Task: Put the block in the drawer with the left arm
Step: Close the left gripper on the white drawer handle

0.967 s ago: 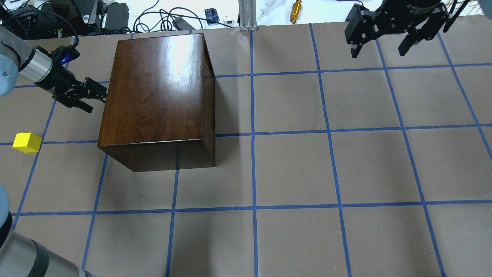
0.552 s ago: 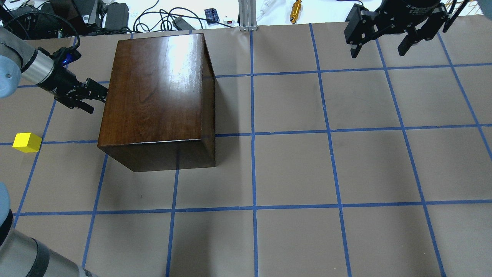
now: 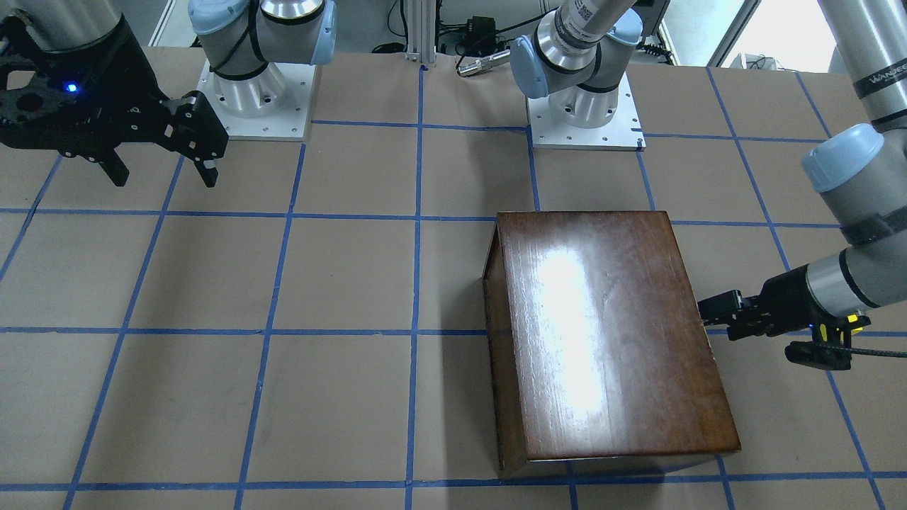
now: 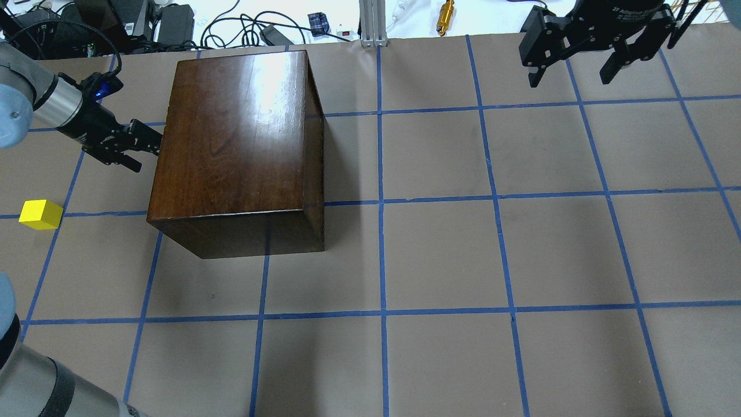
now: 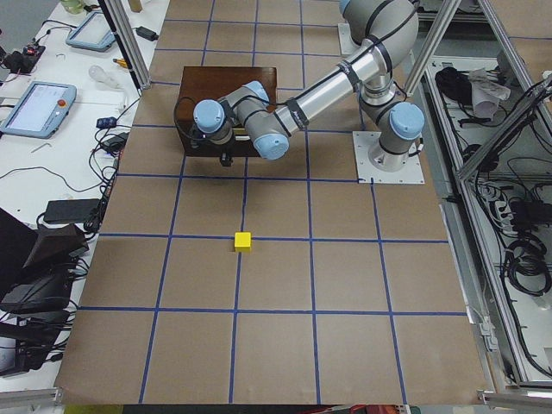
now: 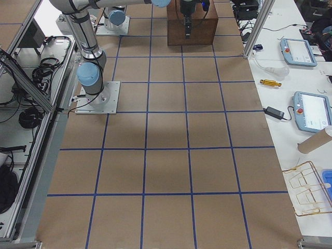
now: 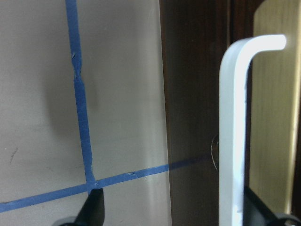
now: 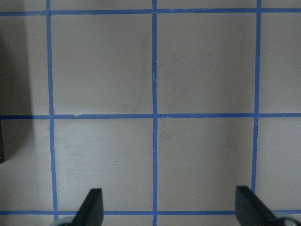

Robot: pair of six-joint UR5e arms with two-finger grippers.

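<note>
One small bright yellow cube on tabletop: likely light, rigid, smooth; pinch opposite flat faces. Left jaws: open, by pale metal drawer pull; right jaws: open.

Left gripper sits tight against the dark wooden box on its side; right gripper hangs well apart, jaws spread.

Our left gripper points mostly down, tilted, jaws spread wide; our right gripper hangs pointing down, jaws apart.
</note>
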